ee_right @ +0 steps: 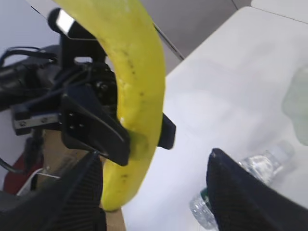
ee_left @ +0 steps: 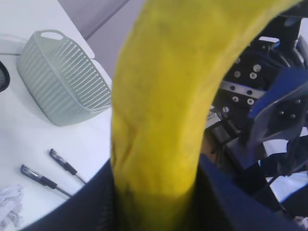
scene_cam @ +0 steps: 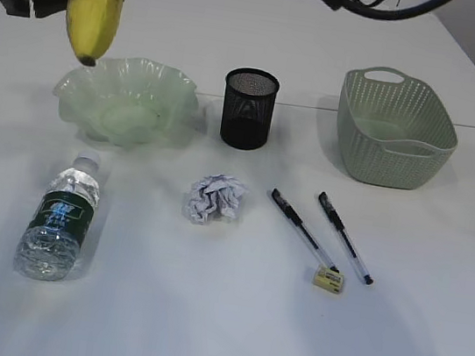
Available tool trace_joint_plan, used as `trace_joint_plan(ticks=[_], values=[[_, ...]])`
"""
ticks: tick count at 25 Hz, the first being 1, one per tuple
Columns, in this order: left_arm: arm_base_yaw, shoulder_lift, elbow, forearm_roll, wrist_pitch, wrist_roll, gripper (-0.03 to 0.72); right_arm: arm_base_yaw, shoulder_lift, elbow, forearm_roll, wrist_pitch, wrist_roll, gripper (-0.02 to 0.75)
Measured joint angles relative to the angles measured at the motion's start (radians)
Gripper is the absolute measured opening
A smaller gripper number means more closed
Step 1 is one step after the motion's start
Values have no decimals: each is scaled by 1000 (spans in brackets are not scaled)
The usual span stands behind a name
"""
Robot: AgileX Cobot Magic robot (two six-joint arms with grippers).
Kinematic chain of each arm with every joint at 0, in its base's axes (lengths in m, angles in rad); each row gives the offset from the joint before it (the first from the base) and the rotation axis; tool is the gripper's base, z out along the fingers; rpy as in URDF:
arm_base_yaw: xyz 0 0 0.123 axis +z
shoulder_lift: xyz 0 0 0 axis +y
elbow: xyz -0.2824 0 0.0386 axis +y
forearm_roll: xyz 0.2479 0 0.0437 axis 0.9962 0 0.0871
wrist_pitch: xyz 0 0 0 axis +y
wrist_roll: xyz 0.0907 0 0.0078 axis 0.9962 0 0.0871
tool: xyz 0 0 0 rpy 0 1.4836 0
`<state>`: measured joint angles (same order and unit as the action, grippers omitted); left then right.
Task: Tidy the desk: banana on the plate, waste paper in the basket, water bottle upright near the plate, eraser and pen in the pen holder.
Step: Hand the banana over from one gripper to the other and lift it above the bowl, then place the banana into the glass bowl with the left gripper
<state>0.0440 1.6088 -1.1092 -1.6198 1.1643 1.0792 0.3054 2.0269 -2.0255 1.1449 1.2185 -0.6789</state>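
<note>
Closest to the lens, a clear plastic water bottle with a green label lies on its side, in front of the wavy-rimmed pale green glass plate. Right of it, still nearer than the plate: a crumpled white paper ball, two black pens, and a small yellow eraser. Farther back, a black mesh pen holder and a sage-green woven plastic basket sit right of the plate. Key bit: the smooth yellow banana hangs long-axis vertical, tip down, high above the table. Left gripper is clamped on the banana's middle. Right gripper gapes wide, empty, watching from beside it.
</note>
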Motion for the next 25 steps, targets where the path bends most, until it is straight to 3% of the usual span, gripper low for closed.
trace_joint_plan(ticks=[17, 25], values=[[0, 0, 0, 47, -279, 392, 291, 0, 0, 0, -284, 4, 0, 502], [0, 0, 0, -43, -455, 643, 292, 0, 0, 0, -380, -34, 0, 502]])
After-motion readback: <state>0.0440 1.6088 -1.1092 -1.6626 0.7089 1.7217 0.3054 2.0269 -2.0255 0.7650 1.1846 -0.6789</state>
